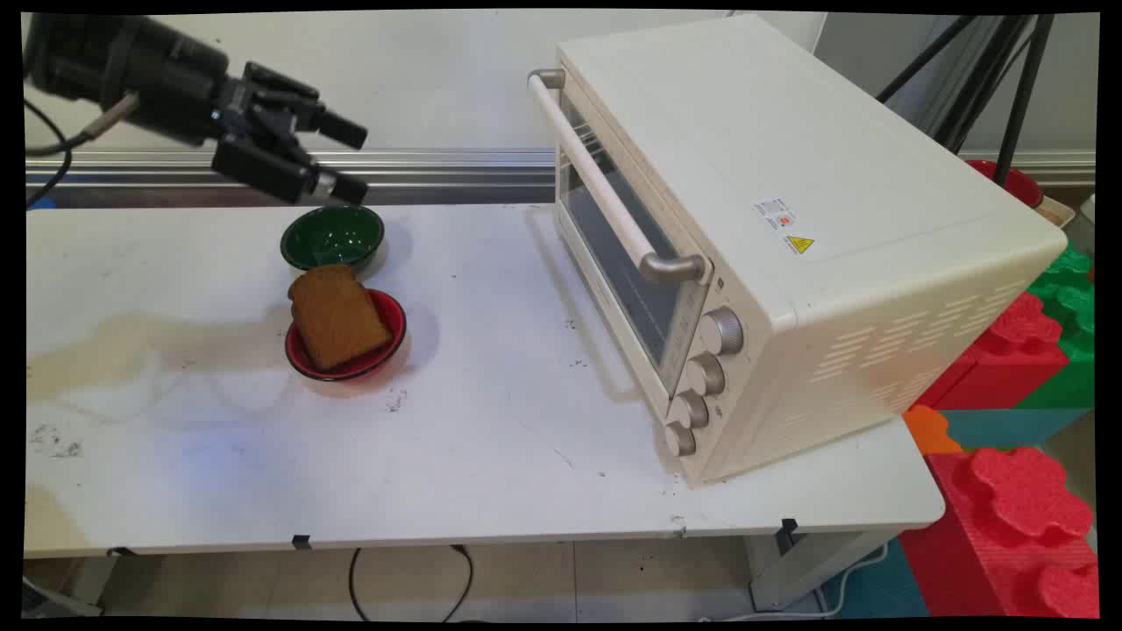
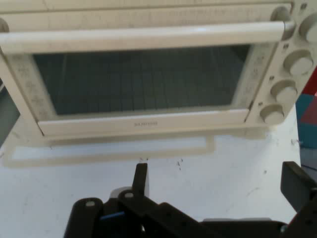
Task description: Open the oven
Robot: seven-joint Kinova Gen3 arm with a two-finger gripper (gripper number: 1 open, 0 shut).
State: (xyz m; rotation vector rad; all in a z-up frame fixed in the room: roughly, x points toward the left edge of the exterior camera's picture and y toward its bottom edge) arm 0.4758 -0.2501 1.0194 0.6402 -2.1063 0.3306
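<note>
My gripper (image 1: 352, 159) hangs in the air at the upper left, pointing right toward the cream toaster oven (image 1: 771, 219), open and empty. In the hand view its two fingers (image 2: 141, 179) stand wide apart, my gripper (image 2: 218, 183) facing the oven's shut glass door (image 2: 138, 79) and long handle (image 2: 143, 38). Just below the gripper sits an empty green bowl (image 1: 332, 236). In front of that bowl is a red bowl (image 1: 386, 326) with a brown slice of toast (image 1: 337, 317) lying across it.
The oven has several knobs (image 1: 720, 331) down its right front side and takes up the table's right half. Red, green and orange foam blocks (image 1: 1017, 491) stand off the table's right end. A black tripod (image 1: 1008, 79) rises behind the oven.
</note>
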